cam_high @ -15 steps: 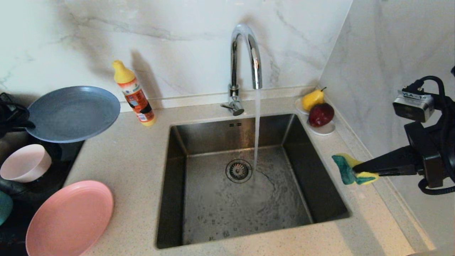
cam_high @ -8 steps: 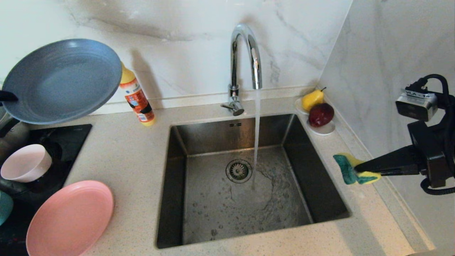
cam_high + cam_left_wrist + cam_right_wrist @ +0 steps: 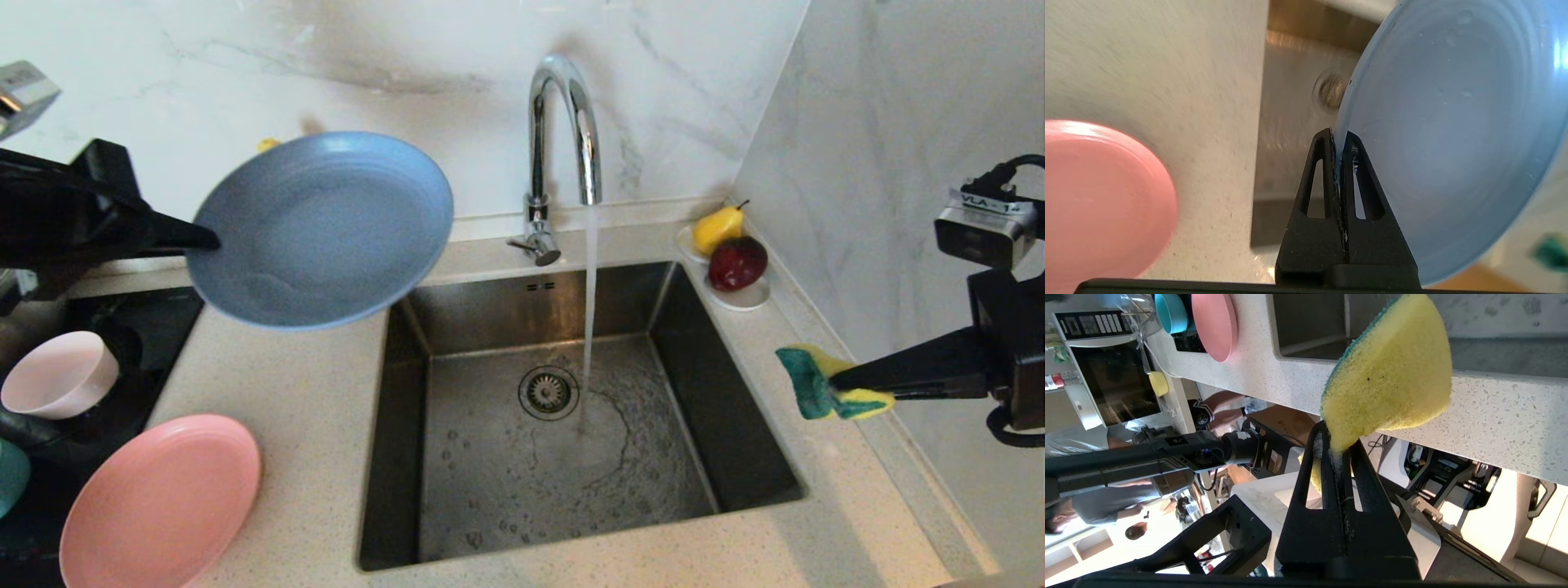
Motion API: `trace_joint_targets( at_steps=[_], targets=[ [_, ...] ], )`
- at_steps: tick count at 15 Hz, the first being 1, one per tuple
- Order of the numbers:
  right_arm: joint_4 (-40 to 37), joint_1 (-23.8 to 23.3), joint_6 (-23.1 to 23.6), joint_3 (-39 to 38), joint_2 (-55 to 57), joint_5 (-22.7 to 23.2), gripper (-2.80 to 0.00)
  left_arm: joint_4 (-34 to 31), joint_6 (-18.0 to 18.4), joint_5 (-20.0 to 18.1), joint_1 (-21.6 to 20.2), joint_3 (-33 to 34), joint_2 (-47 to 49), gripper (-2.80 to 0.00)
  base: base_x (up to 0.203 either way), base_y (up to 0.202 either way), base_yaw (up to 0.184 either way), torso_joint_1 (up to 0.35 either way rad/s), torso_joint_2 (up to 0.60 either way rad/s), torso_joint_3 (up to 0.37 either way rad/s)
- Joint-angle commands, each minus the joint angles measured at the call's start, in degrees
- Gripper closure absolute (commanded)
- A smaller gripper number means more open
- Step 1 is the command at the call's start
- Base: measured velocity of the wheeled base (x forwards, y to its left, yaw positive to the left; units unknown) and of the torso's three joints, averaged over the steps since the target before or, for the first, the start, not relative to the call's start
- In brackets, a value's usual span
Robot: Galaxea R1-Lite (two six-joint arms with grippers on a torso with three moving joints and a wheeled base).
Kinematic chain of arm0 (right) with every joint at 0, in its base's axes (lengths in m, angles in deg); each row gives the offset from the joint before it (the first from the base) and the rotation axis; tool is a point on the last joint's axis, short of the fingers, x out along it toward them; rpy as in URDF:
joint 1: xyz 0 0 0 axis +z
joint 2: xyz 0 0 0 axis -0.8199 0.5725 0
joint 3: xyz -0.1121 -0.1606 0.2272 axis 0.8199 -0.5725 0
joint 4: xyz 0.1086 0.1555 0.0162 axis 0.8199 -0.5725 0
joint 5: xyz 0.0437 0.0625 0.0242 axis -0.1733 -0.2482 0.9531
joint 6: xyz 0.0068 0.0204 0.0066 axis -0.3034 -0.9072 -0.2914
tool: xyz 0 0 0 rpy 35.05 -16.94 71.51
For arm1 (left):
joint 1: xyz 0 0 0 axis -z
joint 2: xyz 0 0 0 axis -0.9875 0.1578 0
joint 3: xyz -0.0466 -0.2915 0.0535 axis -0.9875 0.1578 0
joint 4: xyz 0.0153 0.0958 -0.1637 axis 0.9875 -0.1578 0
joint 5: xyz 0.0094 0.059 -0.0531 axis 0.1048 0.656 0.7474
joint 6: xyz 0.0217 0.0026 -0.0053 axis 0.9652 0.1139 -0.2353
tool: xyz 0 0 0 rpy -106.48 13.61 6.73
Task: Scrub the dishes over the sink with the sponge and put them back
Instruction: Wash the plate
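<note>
Grey-blue plate (image 3: pixel 322 229) is hanging tilted in the air over the counter (image 3: pixel 277 384) by the sink's (image 3: pixel 571 408) left edge, left gripper (image 3: pixel 204 239) pinching its rim with fingers clamped tight. Right gripper (image 3: pixel 837 384) is hovering over the counter right of the sink, jaws squeezing the sponge (image 3: pixel 824 394). Tap (image 3: pixel 563 131) is running into the basin; pink plate (image 3: pixel 159 502) and pale bowl (image 3: pixel 57 374) are sitting at left.

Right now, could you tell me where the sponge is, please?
In the head view the sponge is on the right, pinched in the right hand, hanging above the counter just beside the sink's right rim.
</note>
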Motion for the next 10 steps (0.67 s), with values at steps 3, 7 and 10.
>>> trace_joint_targets(
  at_steps=[3, 7, 10],
  targets=[
    [-0.22, -0.56, -0.23, -0.7, -2.09, 0.2, 0.0, 5.97, -3.04, 5.7, 13.06, 4.35, 10.15, 0.0, 0.0, 0.0, 0.0, 0.0, 0.0, 0.0],
    [-0.31, -1.11, -0.23, -1.05, -2.86, 0.22, 0.0, 11.64, -4.48, 11.1, 20.41, 5.01, 17.15, 0.0, 0.0, 0.0, 0.0, 0.0, 0.0, 0.0],
    [-0.31, -1.08, -0.32, -1.02, -3.56, 0.22, 0.0, 15.98, -4.76, 12.68, 23.74, 3.26, 22.08, 0.0, 0.0, 0.0, 0.0, 0.0, 0.0, 0.0]
  ],
)
